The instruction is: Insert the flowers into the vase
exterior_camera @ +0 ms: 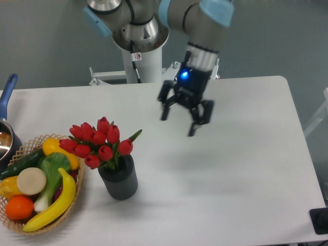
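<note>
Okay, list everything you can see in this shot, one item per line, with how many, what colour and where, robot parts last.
flowers: one bunch, red buds, standing in the vase
vase: one, dark grey, front left of table
wicker basket: one, tan, left edge
toy fruit and vegetables: several, yellow, green, orange, in the basket
pot: one, blue handle, far left, partly cut off
table: one, white
arm: one, grey and light blue, top centre
gripper: one, black, jaws open, above the table, holding nothing
</note>
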`<act>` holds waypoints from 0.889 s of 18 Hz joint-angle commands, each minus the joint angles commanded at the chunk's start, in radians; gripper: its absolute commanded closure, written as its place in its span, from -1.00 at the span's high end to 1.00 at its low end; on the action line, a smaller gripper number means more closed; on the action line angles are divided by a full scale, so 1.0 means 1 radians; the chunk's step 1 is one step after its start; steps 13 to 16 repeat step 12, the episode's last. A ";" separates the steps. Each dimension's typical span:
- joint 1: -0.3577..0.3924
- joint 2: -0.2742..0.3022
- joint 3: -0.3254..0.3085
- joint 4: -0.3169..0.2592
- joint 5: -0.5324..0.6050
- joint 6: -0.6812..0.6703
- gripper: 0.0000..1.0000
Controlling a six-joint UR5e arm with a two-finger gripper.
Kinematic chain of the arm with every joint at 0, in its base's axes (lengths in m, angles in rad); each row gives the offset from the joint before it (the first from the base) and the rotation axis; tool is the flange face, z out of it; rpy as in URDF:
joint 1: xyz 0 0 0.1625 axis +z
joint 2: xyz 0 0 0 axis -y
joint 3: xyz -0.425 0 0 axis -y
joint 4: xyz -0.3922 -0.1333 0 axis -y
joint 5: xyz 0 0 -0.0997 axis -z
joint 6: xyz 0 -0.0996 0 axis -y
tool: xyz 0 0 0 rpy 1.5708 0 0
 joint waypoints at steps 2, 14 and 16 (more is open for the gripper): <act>0.009 0.028 0.005 -0.002 0.081 0.034 1.00; 0.009 0.157 0.002 -0.161 0.289 0.215 1.00; 0.009 0.157 0.002 -0.161 0.289 0.215 1.00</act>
